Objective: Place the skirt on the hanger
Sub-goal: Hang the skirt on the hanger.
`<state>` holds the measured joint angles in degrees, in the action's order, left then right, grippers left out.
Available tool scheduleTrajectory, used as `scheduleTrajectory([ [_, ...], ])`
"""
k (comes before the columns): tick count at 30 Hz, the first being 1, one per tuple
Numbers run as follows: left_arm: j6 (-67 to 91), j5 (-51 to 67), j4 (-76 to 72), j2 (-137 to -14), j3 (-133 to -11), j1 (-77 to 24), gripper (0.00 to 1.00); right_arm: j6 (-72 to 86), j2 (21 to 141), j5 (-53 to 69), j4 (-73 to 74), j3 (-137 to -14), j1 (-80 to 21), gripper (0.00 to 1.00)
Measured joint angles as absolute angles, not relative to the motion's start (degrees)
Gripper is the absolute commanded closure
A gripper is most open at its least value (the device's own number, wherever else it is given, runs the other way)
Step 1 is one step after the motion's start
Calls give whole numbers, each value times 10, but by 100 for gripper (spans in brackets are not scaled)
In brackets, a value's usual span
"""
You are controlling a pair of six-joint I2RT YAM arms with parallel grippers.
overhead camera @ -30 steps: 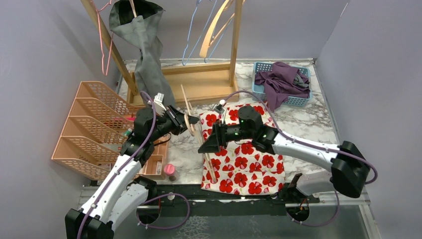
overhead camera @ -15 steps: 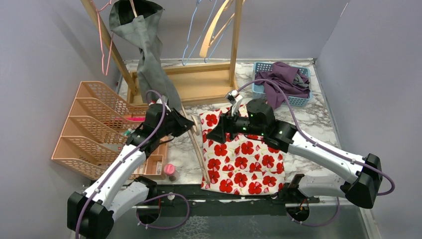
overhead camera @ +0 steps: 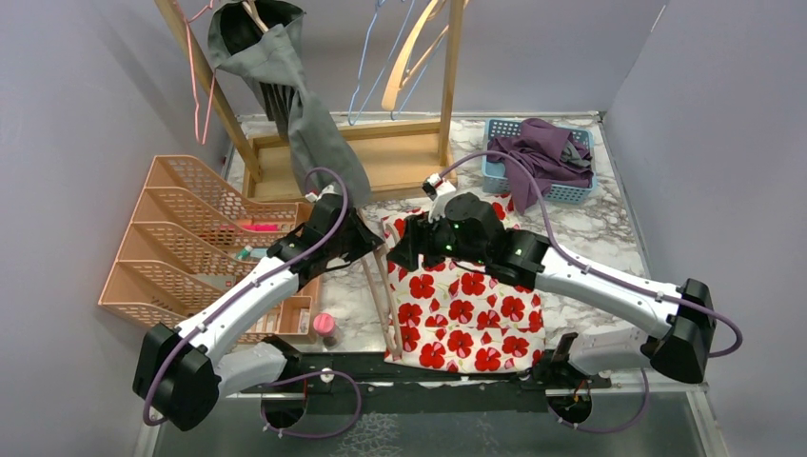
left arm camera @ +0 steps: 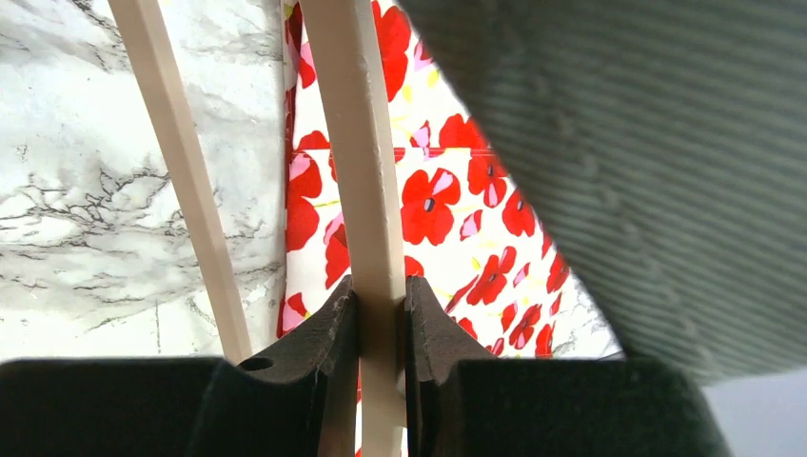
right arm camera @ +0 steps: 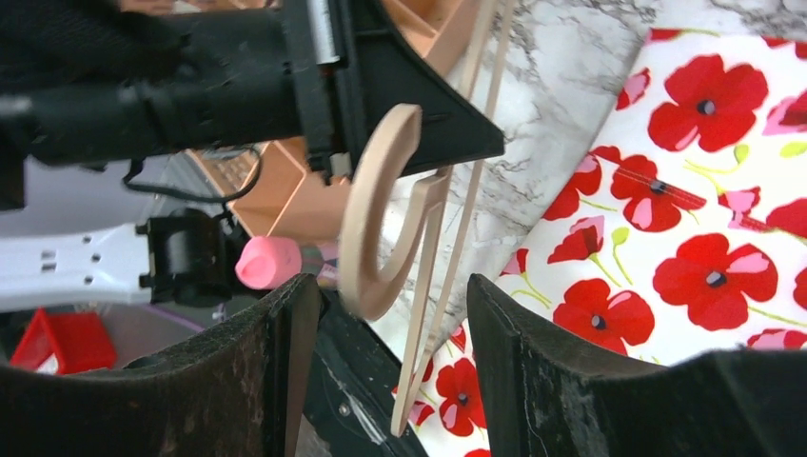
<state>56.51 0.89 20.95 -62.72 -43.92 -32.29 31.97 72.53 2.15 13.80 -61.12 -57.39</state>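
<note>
While L gripper (left arm camera: 381, 297) pinches hanger (left arm camera: 360, 143), R gripper (right arm camera: 385, 309) gapes.

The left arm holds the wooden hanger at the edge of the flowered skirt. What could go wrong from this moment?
1. The left fingers pinch only one thin bar of the hanger; it could twist or slip when pushed.
2. The open right fingers frame the hanger's hook, not the skirt; closing here might grab wood instead of fabric.
3. The grey garment hangs close to the left fingers and could snag.
</note>
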Motion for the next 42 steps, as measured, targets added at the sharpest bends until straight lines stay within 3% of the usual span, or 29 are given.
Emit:
scheduleTrajectory([
  [7,566,-5,211,-635,-441,-335,100,365,780,-5,146,-620,-574,57],
  [13,567,-7,211,-635,-441,-335,98,396,789,-4,145,-620,-575,83],
  [16,566,-8,212,-635,-441,-335,75,409,790,-11,140,-618,-576,98],
  [19,560,-16,218,-632,-441,-334,55,422,791,-22,135,-609,-576,99],
  [23,548,-5,220,-611,-441,-335,47,437,791,-33,134,-600,-576,99],
  [35,496,74,225,-501,-410,-336,49,484,755,11,125,-496,-553,99],
  [42,473,110,244,-498,-394,-344,51,519,746,83,39,-405,-500,99],
])
